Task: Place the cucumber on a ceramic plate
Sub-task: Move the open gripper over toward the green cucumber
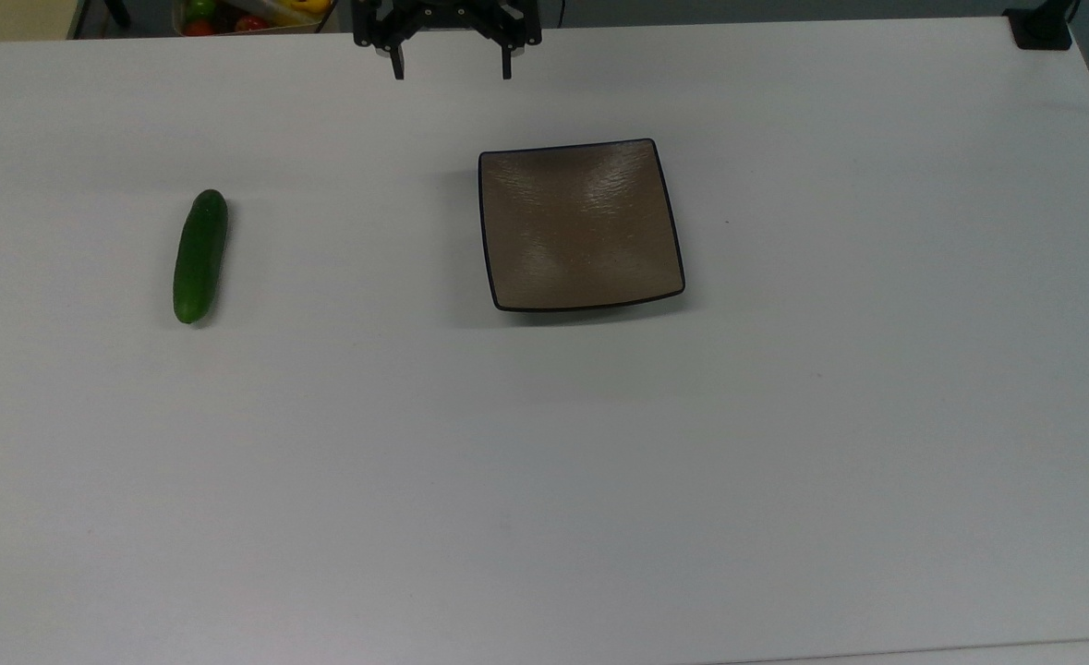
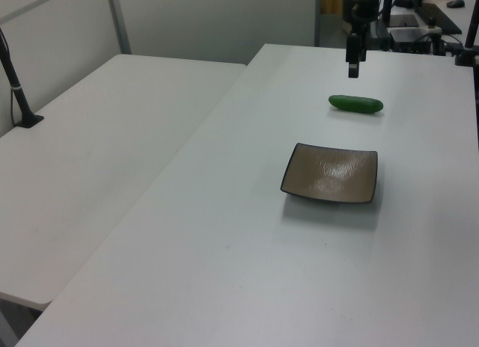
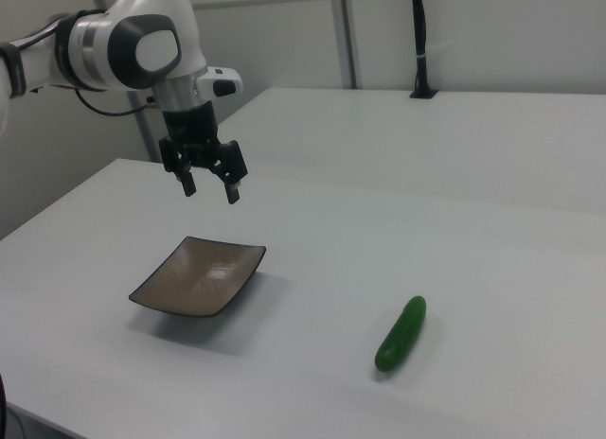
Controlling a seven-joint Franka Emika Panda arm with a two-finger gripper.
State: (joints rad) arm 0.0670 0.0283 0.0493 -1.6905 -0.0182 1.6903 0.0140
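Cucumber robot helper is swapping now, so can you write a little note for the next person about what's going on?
Pincer: open, holding nothing, up in the air above the table, near the far edge in the top view.
Cucumber: lying flat on the bare table, well off toward the top view's left, apart from the plate.
Ceramic plate: sitting on the table with nothing on it.
Done: nothing yet; the cucumber is untouched.
Left: move the pincer over the cucumber, come down, grip it, carry it across and set it on the plate.
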